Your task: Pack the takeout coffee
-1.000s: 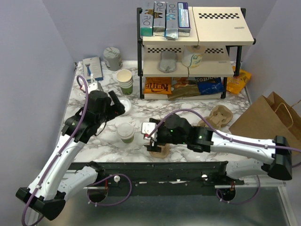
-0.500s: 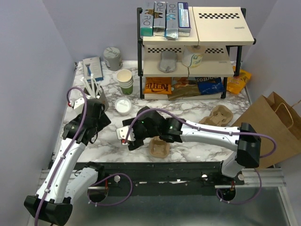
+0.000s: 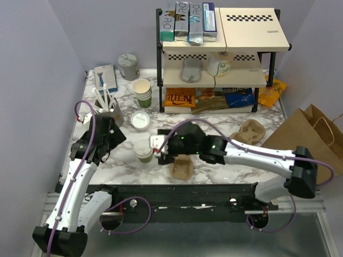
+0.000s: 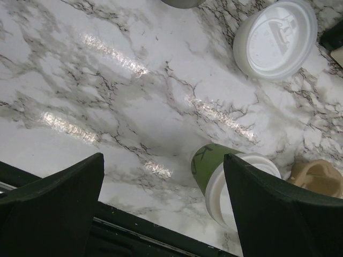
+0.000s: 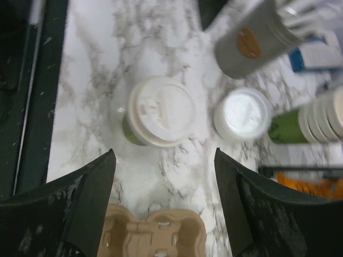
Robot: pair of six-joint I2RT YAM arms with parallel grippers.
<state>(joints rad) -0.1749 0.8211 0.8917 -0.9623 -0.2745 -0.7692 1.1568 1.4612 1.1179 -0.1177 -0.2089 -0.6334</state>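
**Status, remote op.**

**Changes vs. a sec ago**
- L arm is off the centre of the table and now sits back at the L side. The left gripper [image 3: 110, 138] has its jaws fully spread w/ nothing between them. Its wrist view shows marble between the fingers [image 4: 59, 209], with part of the cup beyond the right-hand one.
- R arm has left the pulp carrier [image 3: 181, 167], swung across over the cup, then eased back a little. The right gripper [image 3: 156, 149] now sits just R of the takeout coffee [image 3: 143, 151].
- The cup itself has not shifted.

**Task item**
- The takeout coffee is upright on the marble table [image 3: 225, 115], lid on, near the front edge.
- It is just L of the carrier and in front of the loose lid [image 3: 140, 120].
- In the R wrist view the cup [image 5: 161, 111] lies ahead of the finger tips, roughly on the centre line, not yet between them.
- The carrier [image 5: 153, 235] is on the near side of that view.

**Tool state**
- R jaws are apart and wide enough to take the cup. They are empty, no contact.

**Assessment (my judgement)**
- The job has passed from L arm to R arm. Nothing is packed yet.
- R gripper is lined up for approach. It needs to advance and drop to the cup wall below the lid rim, then close.
- Risk: the cup is light, so a finger nudge could tip it toward the front rail.
- The brown paper bag [image 3: 305, 134] is well apart at far R.
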